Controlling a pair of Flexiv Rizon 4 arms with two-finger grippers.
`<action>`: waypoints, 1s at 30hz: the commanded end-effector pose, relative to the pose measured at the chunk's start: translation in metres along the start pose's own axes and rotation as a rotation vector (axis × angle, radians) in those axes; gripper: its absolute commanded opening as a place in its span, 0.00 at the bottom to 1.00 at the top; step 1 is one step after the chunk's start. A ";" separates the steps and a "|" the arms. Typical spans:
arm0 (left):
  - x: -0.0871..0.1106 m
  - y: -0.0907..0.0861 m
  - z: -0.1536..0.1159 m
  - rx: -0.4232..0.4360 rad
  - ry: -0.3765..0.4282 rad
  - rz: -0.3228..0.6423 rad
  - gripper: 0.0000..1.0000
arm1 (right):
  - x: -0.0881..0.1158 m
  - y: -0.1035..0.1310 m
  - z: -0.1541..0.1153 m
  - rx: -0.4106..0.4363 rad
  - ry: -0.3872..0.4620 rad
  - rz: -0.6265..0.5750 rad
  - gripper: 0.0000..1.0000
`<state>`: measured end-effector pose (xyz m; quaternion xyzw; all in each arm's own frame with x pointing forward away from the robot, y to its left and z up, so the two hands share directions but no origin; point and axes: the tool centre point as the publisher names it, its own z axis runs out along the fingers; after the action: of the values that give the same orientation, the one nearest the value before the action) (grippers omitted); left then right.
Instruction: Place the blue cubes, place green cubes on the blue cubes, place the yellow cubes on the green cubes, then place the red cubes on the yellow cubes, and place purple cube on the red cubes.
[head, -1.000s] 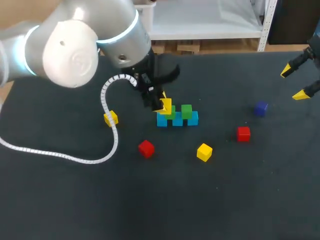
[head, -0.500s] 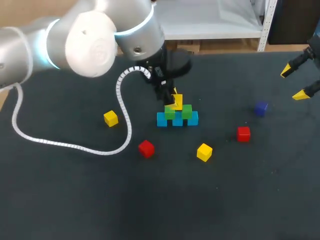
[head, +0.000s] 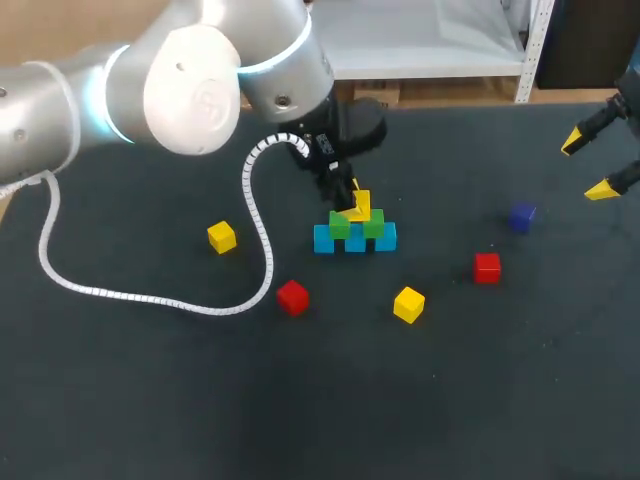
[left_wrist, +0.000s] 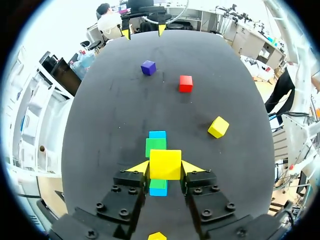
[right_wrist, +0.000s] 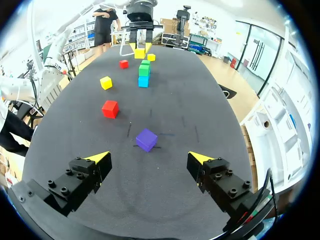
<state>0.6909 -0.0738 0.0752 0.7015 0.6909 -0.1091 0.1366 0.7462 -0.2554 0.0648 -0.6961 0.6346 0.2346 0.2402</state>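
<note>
No text can be read anywhere; no label, number or sign is legible.

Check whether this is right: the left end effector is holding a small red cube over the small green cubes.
The left end effector is holding a small yellow cube, not a red one, over the small green cubes. The left wrist view shows it.

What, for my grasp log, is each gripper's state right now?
Left gripper: shut on a small yellow cube.
Right gripper: open, holding nothing.
</note>
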 end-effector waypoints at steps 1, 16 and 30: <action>-0.002 0.002 0.002 -0.004 0.025 0.005 0.00 | 0.000 0.000 0.000 0.000 -0.002 -0.001 1.00; -0.002 0.006 0.010 0.005 0.018 -0.016 0.00 | 0.000 0.000 0.000 0.000 -0.002 -0.001 1.00; 0.002 0.011 0.013 0.009 0.041 -0.024 0.00 | 0.000 0.000 0.000 0.000 -0.002 -0.001 1.00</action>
<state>0.6978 -0.0745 0.0634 0.6952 0.7013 -0.0982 0.1233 0.7462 -0.2554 0.0648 -0.6961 0.6346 0.2346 0.2402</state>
